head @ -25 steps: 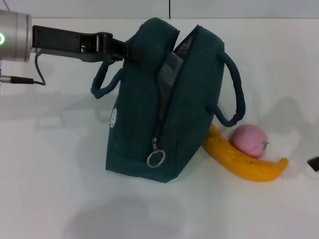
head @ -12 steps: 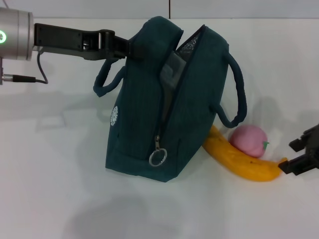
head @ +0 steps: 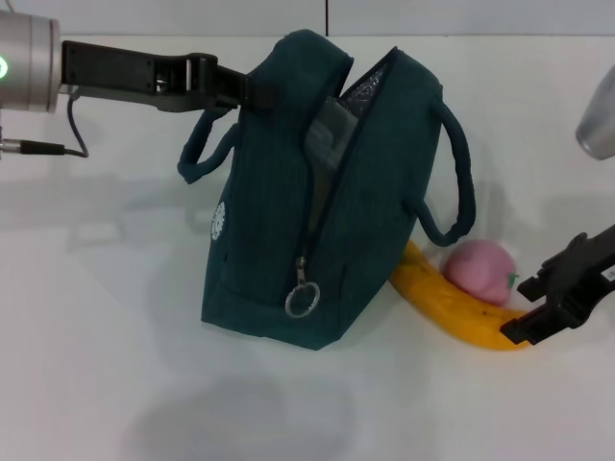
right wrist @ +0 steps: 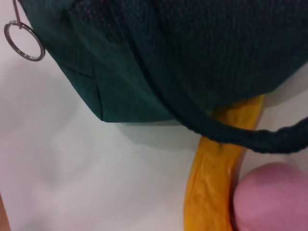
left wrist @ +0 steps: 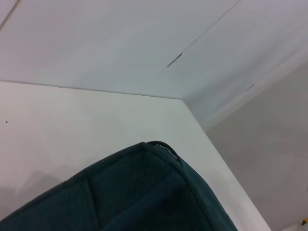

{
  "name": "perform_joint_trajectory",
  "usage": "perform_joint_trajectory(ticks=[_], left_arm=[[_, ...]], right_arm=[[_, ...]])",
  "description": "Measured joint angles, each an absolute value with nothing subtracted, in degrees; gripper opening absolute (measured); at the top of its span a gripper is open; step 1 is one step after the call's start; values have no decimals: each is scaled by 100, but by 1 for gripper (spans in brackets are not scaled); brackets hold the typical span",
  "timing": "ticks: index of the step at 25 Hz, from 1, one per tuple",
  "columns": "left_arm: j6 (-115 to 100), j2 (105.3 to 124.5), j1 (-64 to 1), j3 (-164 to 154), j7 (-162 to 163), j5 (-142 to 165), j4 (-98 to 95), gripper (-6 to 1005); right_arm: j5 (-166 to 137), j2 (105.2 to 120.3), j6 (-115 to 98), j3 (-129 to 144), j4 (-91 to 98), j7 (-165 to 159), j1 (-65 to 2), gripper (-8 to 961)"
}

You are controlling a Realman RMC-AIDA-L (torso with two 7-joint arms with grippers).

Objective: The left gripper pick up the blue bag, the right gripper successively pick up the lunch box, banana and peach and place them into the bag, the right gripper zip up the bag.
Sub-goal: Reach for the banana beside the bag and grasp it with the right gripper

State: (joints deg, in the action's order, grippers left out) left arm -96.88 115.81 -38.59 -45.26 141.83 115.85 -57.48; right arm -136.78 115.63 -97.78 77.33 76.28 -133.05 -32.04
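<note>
Banana (head: pixel 456 309) lay at lower right on the tabletop (head: pixel 115 365), touching bag (head: pixel 317 192) and peach (head: pixel 479 271). Right tool (head: pixel 524 312) stood spread at its tip; left tool (head: pixel 252 93) pinched the bag. Firm, curved (likely slick): grip mid-body.

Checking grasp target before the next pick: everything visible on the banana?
The banana is yellow-orange, glossy and curved, plastic-looking, and lies flat on the white table. One end is tucked under the bag at its right base; the other end points at the right claw, which is open and low beside that tip. The pink peach sits against its far side. In the right wrist view the bag's handle loop crosses over it.
</note>
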Motion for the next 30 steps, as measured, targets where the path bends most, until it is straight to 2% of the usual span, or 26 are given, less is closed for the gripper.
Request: perform_joint_trajectory(ticks=[30], left_arm=[[-9627,11570,-3887,-4517,14174,11583,-5748,77]], right_arm=[[-13505,11584,-9471,8203,6774,-13320,-3613,637]])
